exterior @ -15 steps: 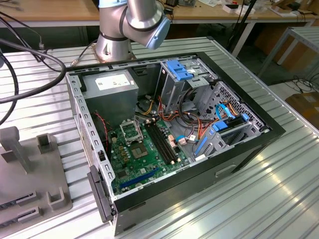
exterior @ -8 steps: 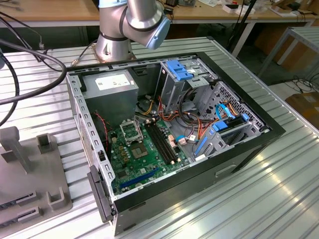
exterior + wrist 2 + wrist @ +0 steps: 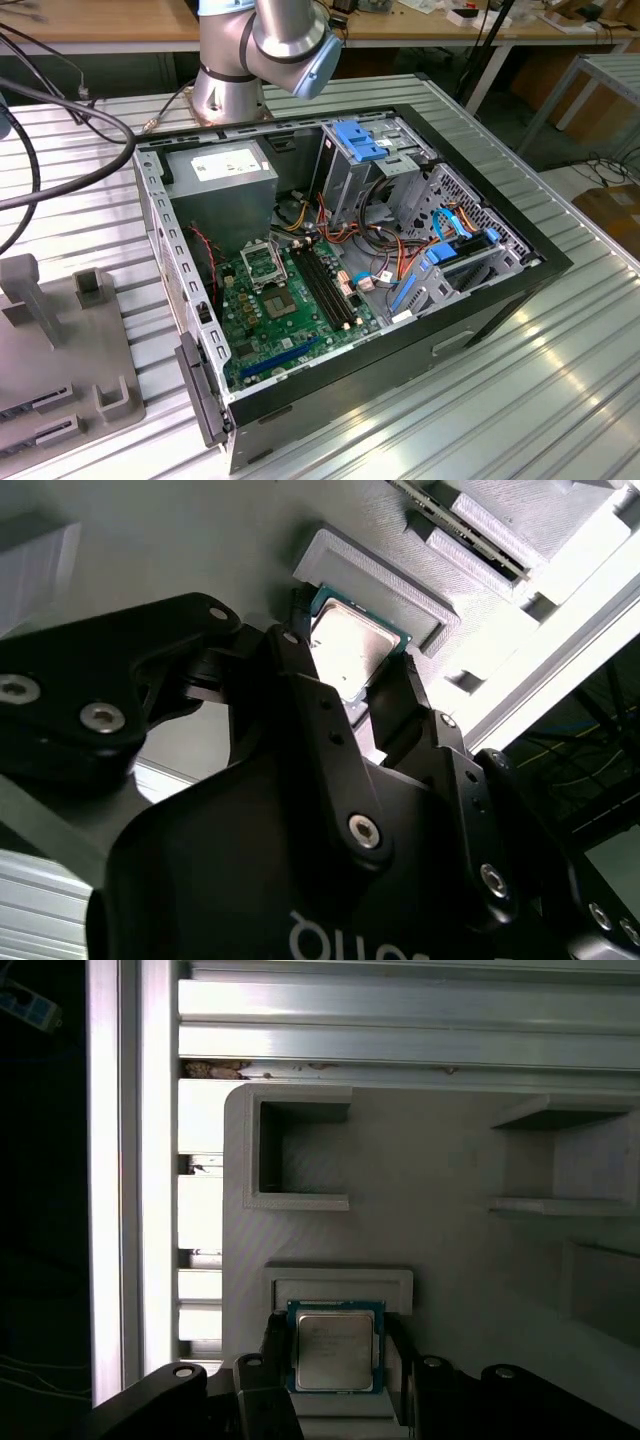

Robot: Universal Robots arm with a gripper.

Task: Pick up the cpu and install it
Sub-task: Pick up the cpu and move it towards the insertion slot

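Hand (image 3: 335,1328) at the cpu (image 3: 335,1348) on a grey tray (image 3: 450,1240), near an open computer case (image 3: 480,310)
A ribbed metal table (image 3: 520,400) carries the case and, at the exterior view's left, the tray; wooden benches (image 3: 100,20) stand behind. In the first wrist view the hand straddles the cpu beside a raised tray wall, clamping it. The chip's print is too small to read

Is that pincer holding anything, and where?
The pincer straddles the cpu at two opposite edges and grips it.
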